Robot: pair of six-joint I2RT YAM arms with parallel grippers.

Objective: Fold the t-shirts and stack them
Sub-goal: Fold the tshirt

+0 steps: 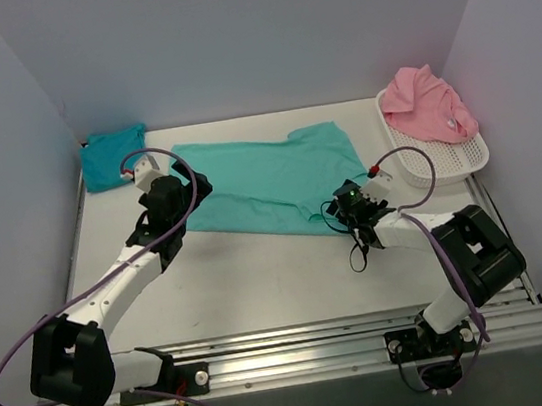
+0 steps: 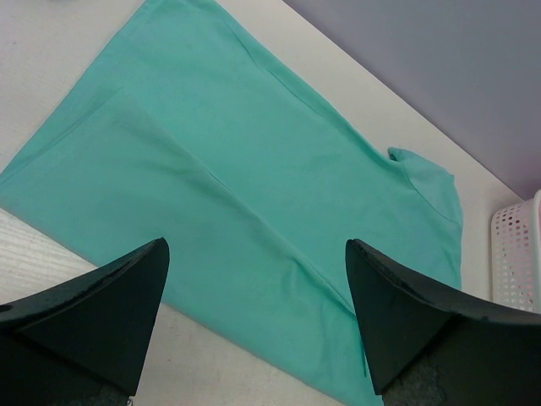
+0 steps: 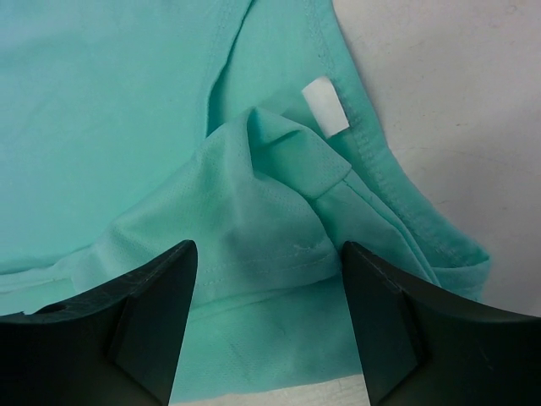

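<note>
A sea-green t-shirt (image 1: 268,178) lies spread flat across the middle of the table. My left gripper (image 1: 191,189) hovers open over the shirt's left edge; in the left wrist view the gripper (image 2: 256,249) has flat sea-green cloth (image 2: 220,169) and bare table below it. My right gripper (image 1: 354,203) is low at the shirt's near right corner. In the right wrist view this gripper (image 3: 267,249) stands open, with a raised bunch of the sea-green shirt (image 3: 254,203) between its fingers, near a white label (image 3: 325,106). A folded turquoise-blue t-shirt (image 1: 113,156) lies at the back left. A pink t-shirt (image 1: 426,105) is heaped in the basket.
A white mesh basket (image 1: 447,160) stands at the back right, its corner also in the left wrist view as the basket (image 2: 516,254). Pale walls close the table on three sides. Purple cables loop from both arms.
</note>
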